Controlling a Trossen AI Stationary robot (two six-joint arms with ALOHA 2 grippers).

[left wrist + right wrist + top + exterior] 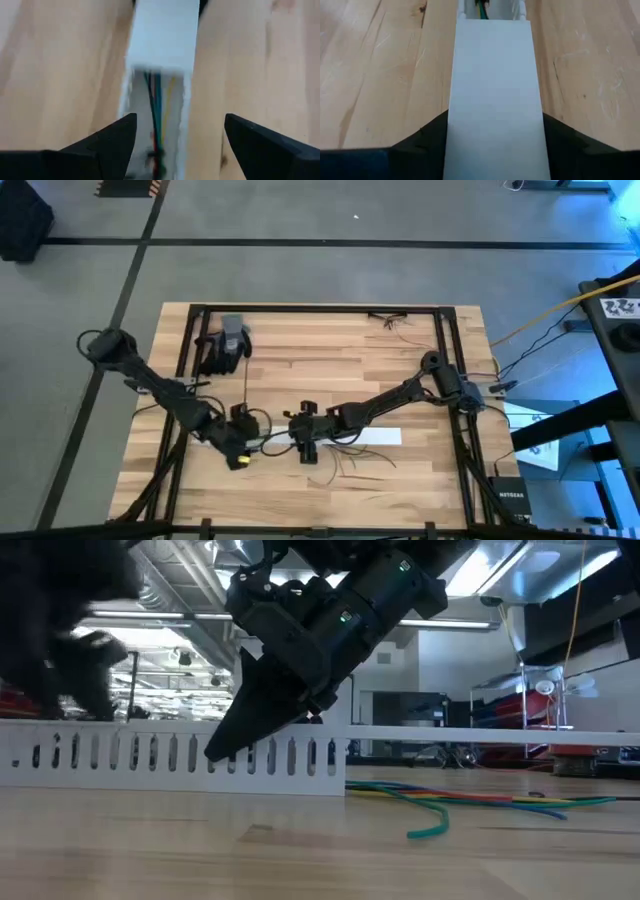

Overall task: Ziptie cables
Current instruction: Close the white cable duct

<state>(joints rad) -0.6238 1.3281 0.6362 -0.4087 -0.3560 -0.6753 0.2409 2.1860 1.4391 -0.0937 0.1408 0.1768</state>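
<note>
Working the left end effector (238, 448): fingers apart, straddling the white slotted duct (162, 35); I'd stay centred.
Cables (156, 95): coloured strands lying inside the duct, just ahead.
Right end effector (305, 442): fingers either side of the duct's lid (495, 100); whether gripping, I cannot tell.
Obstacles: loose wires (350, 460) on the tabletop (320, 370) beside it.

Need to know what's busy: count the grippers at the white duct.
2. Left gripper, open, straddles the duct near its left end; right gripper is over its middle. None hidden.
</note>
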